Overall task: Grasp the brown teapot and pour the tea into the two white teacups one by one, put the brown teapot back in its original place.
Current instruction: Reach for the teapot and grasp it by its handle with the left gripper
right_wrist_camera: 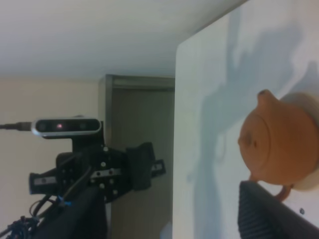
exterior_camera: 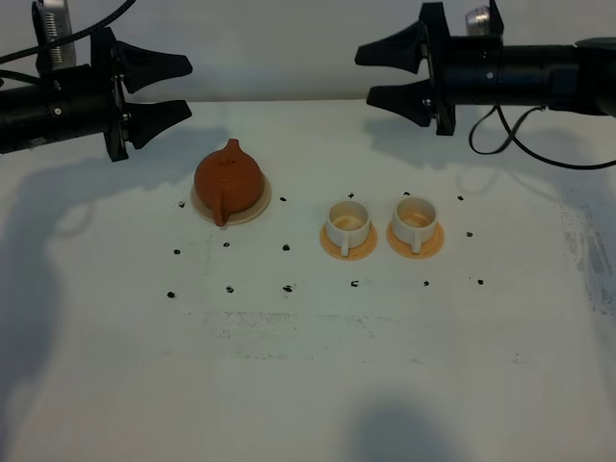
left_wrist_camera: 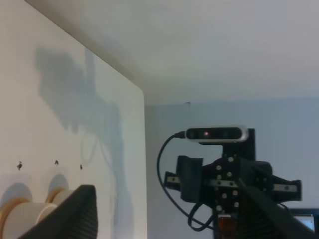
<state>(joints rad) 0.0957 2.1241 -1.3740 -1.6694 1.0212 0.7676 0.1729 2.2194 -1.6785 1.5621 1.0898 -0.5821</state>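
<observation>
The brown teapot (exterior_camera: 229,180) sits on its cream saucer (exterior_camera: 258,208) at the left of the white table, spout pointing toward the back; the right wrist view shows the teapot (right_wrist_camera: 279,149) too. To its right, the two white teacups (exterior_camera: 347,222) (exterior_camera: 415,218) stand side by side, each on a small orange saucer. My left gripper (exterior_camera: 188,87) hovers open, high behind and left of the teapot. High behind the cups, my right gripper (exterior_camera: 364,76) is open as well. Both hold nothing. The left wrist view catches the cups (left_wrist_camera: 20,219) at its edge.
Small black marks (exterior_camera: 286,248) dot the table around the saucers. The table's back edge (exterior_camera: 289,100) meets a pale wall. Each wrist view shows the opposite arm and its camera (left_wrist_camera: 217,134) (right_wrist_camera: 65,127) facing it.
</observation>
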